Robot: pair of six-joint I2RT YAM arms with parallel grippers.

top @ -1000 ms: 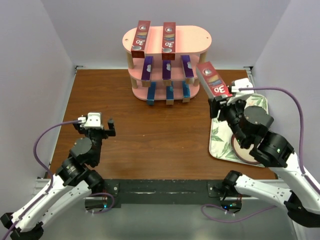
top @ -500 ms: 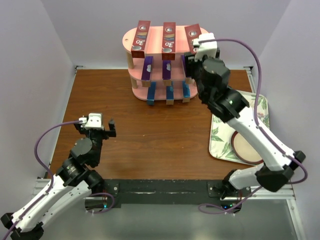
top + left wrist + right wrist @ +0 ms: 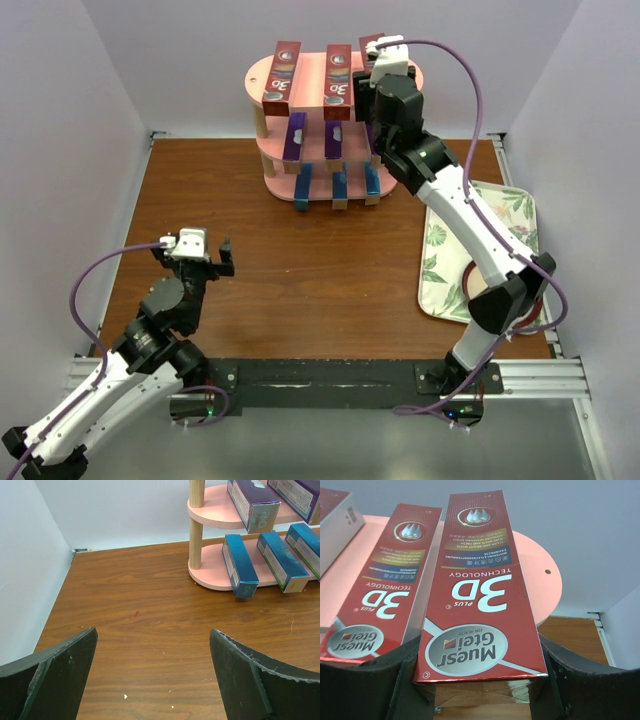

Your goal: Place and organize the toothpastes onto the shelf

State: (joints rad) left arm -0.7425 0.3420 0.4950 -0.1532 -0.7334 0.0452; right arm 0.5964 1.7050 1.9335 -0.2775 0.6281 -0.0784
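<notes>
Wood table (image 3: 300,265), pale walls (image 3: 60,120). Right gripper (image 3: 477,680) clamping red 3D carton (image 3: 480,595) over pink shelf (image 3: 547,587) top, second red carton (image 3: 380,595) just left. Prob last placement: lower flat, release. Left gripper (image 3: 152,675) spread wide, empty.

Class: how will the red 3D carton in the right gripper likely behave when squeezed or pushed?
The red carton is probably stiff, since its edges look straight in the right gripper. Its glossy faces may slide. Flat-sided, so unlikely to roll.

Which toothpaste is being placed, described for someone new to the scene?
Find the pink three-tier shelf at the far edge of the table; look at its top board. Of three red cartons there, it is the rightmost carton, the one in the right gripper.
</notes>
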